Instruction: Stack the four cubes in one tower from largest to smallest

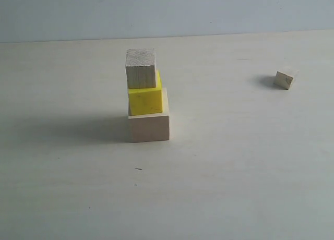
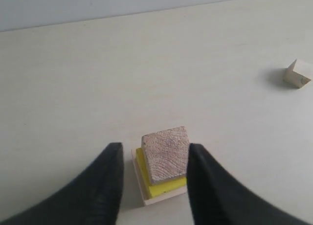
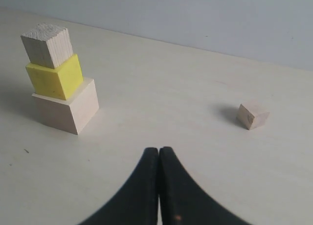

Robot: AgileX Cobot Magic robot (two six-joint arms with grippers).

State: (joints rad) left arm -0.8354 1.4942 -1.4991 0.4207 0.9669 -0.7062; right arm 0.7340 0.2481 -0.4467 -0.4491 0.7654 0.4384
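Inspection finds the tower [image 1: 146, 96] standing three tiers high, a little to 9 o'clock of the middle of the table [image 1: 235, 188] in the exterior view. The largest pale wood cube [image 1: 149, 128] is serving as base, the yellow cube [image 1: 145, 100] is resting on it, and the smaller pale wood cube [image 1: 141, 68] is sitting on top. Both upper cubes are sitting toward the base's 9 o'clock edge rather than centred, so a step is showing on the 3 o'clock side (judged stable, though it is leaving less margin for the last piece). The tiny pale wood cube [image 1: 285, 79] is lying alone on the table, well apart from the tower at roughly 3 o'clock.

The left gripper [image 2: 155, 147] is hanging above the tower with its fingers [image 2: 110, 186] about half open, well away from the top cube, clear of it and holding nothing. The right gripper [image 3: 159, 152] is pointing at the bare table between tower and tiny cube, its fingers pressed together with nothing between them. As the nearer arm, it is likely taking the fetch, and it is going to need opening first.

Four cubes are being accounted for: three pale wood and one yellow, with three stacked and one loose. Two grippers are showing.
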